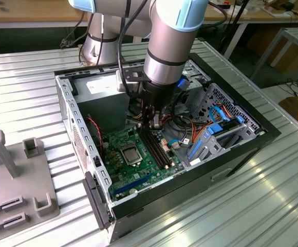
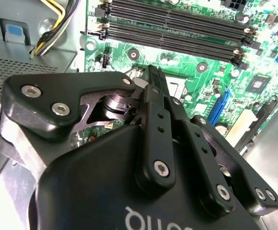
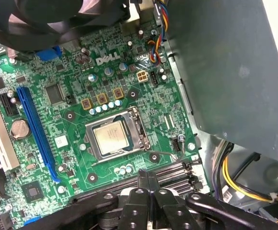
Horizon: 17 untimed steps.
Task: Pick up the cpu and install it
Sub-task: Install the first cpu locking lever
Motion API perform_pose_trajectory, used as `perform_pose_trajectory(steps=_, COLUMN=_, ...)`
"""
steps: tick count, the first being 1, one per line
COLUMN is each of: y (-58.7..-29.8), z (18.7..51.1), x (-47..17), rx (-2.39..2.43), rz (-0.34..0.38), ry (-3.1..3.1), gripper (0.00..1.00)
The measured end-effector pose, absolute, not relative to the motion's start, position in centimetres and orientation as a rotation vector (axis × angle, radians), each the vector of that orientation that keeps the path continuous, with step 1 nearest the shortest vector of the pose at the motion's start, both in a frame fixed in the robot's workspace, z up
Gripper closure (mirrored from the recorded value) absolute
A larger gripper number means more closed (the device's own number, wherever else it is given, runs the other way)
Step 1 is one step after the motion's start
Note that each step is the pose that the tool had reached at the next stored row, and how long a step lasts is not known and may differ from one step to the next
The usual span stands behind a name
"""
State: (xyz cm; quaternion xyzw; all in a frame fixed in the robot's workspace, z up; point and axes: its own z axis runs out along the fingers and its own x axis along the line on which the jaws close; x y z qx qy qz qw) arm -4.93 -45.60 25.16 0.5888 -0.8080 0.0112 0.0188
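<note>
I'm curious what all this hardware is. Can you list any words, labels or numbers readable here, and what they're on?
Nothing here can be quoted as plain text.
White maker's logo on the motherboard: a brand mark, left unquoted.
White letters on the body of the gripper: cut off at the picture's edge.
Markings on the cpu and chips: too small to read.

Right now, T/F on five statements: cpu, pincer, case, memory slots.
1. The cpu sits in its socket on the green motherboard. True.
2. The pincer is clamped on the cpu. False: its fingers are closed together with nothing between them, above the memory slots.
3. The computer case lies open on its side. True.
4. The memory slots hold memory sticks. False: they look empty.
5. The arm is parked outside the case. False: it reaches down into it.
</note>
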Motion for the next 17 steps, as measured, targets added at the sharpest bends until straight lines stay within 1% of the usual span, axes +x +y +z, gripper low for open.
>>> perform_pose_trajectory(steps=17, y=-45.59, z=25.16, x=-4.46, rx=1.827, rz=0.035, ry=-2.509, gripper=0.89)
